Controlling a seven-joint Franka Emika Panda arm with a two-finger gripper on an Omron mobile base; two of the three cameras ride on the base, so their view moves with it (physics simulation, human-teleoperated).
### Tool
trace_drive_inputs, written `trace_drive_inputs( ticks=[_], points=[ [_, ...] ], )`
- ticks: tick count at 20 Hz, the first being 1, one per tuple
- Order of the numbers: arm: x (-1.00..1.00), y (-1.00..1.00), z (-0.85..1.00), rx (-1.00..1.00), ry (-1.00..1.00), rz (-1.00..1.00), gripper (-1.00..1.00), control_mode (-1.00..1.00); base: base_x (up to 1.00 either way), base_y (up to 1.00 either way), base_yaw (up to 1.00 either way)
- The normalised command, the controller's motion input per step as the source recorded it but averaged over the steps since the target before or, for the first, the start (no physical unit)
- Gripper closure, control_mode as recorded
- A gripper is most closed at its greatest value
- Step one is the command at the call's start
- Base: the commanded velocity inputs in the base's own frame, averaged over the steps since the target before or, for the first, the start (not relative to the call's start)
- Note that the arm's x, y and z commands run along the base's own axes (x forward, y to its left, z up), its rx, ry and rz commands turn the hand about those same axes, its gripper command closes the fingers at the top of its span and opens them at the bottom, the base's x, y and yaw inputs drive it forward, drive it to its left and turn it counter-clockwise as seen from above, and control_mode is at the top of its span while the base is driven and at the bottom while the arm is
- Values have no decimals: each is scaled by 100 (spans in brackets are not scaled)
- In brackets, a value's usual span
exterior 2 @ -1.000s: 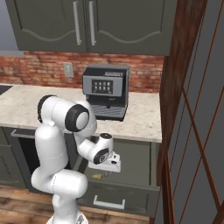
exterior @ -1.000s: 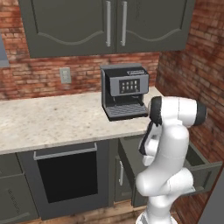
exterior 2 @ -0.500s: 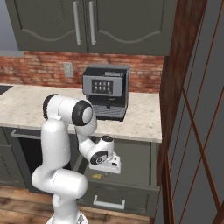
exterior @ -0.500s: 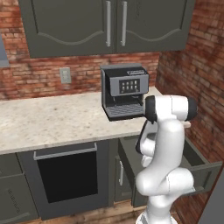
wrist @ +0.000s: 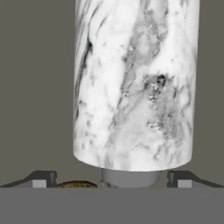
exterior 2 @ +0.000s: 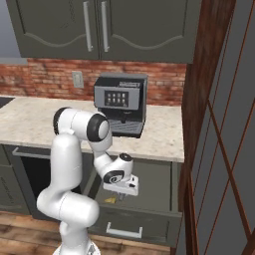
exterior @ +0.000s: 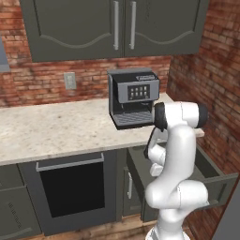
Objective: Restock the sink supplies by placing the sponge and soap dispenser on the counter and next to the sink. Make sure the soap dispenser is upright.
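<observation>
Open drawer (exterior 2: 149,211), claw (wrist: 112,179) astride soap dispenser (wrist: 133,83)

Open drawer (exterior 2: 149,219) below the counter (exterior: 56,131): the gripper (exterior 2: 119,191) hangs inside it. Hand view: fingertips spread, one either side of the soap dispenser (wrist: 133,83), which lies on the drawer floor and fills the gap between them. Bare floor shows on both sides of the bottle. The sponge (wrist: 76,185) sits just beside one fingertip. Counter left of the coffee machine (exterior: 132,98) is open surface; wall cabinets (exterior: 112,28) hang above.
</observation>
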Motion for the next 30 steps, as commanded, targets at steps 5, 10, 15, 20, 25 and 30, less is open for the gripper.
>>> trace_drive_inputs(
  ticks=[5,10,15,20,25,30],
  points=[
    [5,0,-16,2,0,0,-100,-100,0,0,0],
    [0,0,-18,0,0,0,-100,-100,0,0,0],
    [0,0,-19,0,0,0,100,-100,0,0,0],
    [0,0,-5,1,0,0,100,-100,0,0,0],
    [0,0,0,2,0,0,100,-100,0,0,0],
    [0,0,25,2,-1,0,100,-100,0,0,0]
  ],
)
